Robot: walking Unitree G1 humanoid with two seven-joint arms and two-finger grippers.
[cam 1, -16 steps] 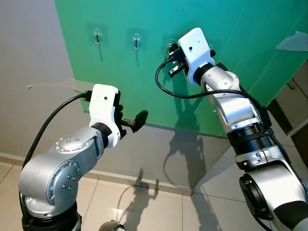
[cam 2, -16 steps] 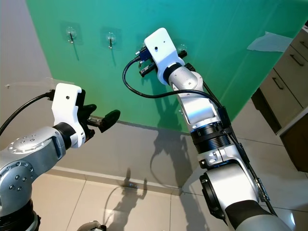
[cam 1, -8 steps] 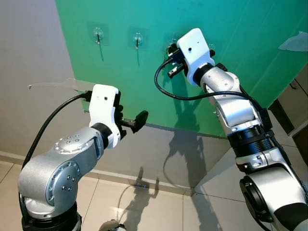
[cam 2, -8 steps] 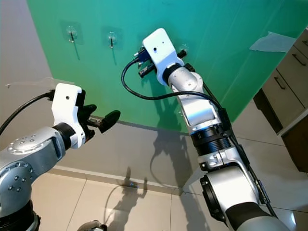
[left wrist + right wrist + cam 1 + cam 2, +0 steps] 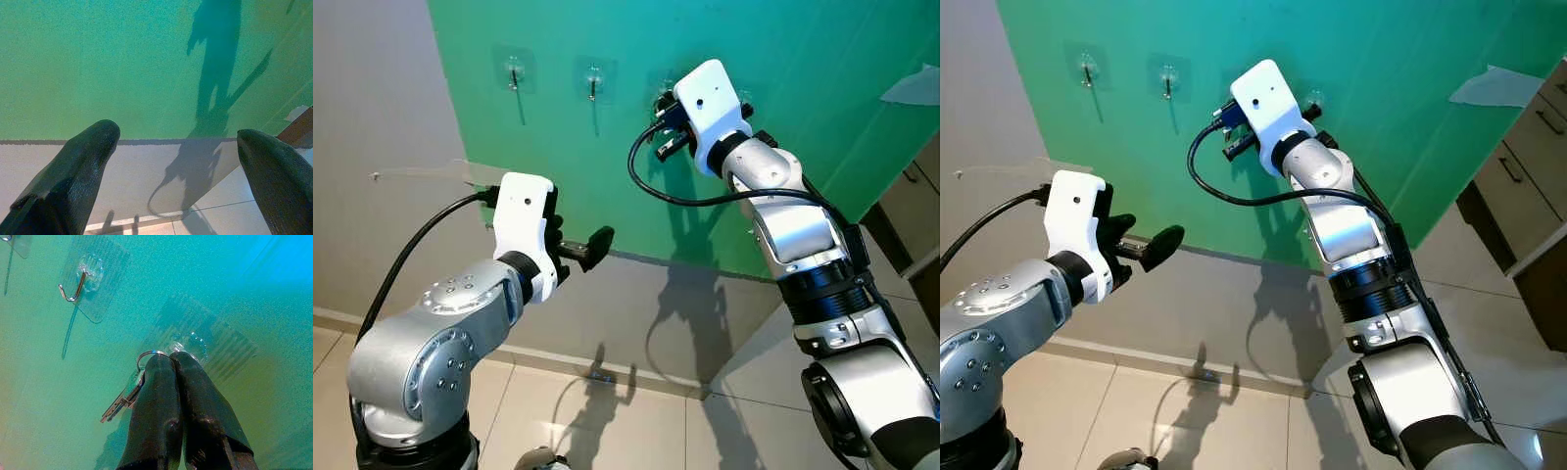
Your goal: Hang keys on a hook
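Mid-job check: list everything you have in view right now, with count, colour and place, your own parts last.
Green wall panel: one, green, on the grey wall ahead.
Adhesive hooks: at least three, clear pads with metal hooks, in a row high on the panel; two hang bare to the left, one sits right at the right tool's tips.
Keys: one bunch on a silver ring, pinched in the right tool, against the panel beside that hook.
Cabinet: one, dark brown with pale fronts, far right.
Floor: beige tiles, below.
Left tool: black fingers apart, holding nothing, low before the wall.
Right tool: black fingers closed on the key ring, raised to the hook.
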